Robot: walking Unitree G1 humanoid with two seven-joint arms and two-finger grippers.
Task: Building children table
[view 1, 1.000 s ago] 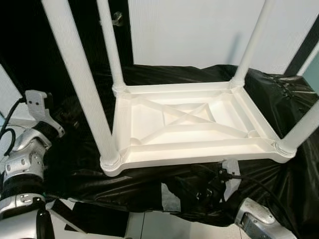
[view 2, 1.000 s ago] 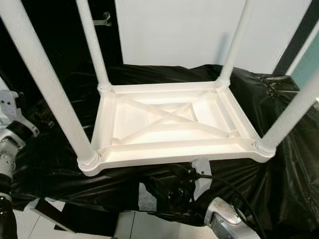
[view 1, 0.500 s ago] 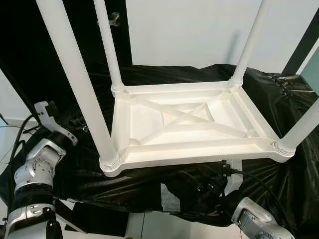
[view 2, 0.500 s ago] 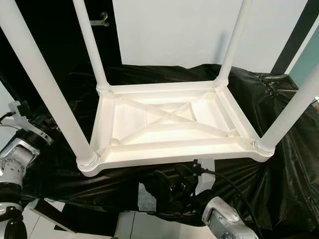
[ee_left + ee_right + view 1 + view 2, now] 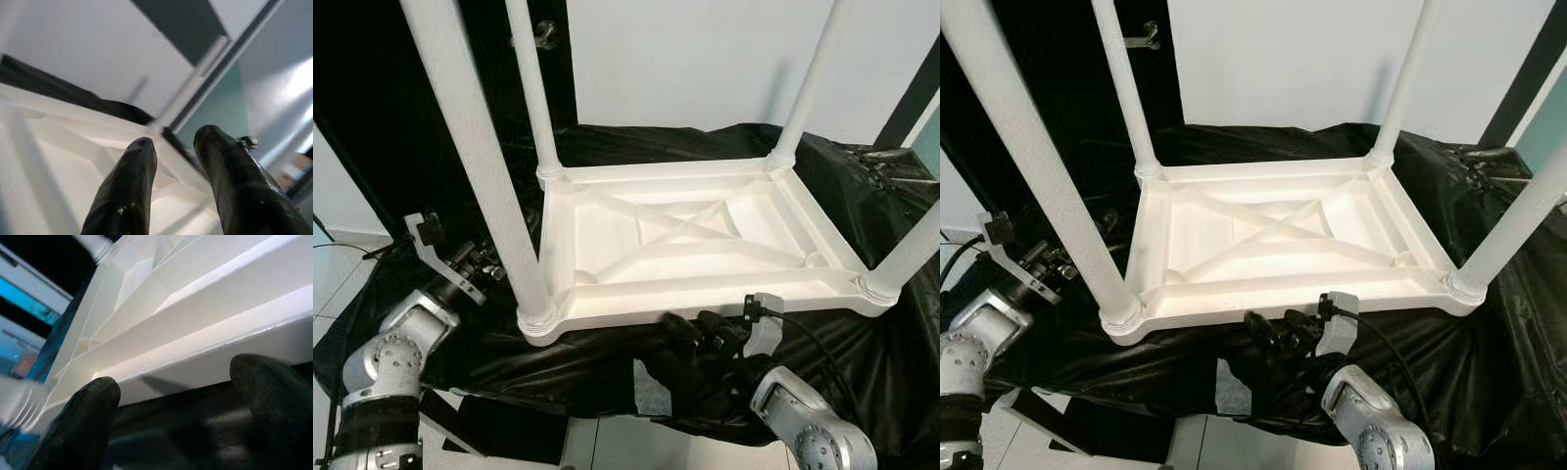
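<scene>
Both grippers, left (image 5: 489, 266) and right (image 5: 1278, 328), reach with jaws parted and empty toward the upturned children's table (image 5: 695, 245), legs pointing up.

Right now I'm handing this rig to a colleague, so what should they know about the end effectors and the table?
Left end effector: open, empty, beside the near left leg.
Right end effector: open, empty, at the tabletop's near rim.
Table: upside down on the black sheet, all four legs standing in their corner sockets.
Done: legs appear fitted.
Left: probably check that the legs are tight, then turn the table upright; neither end effector has a hold yet.
</scene>
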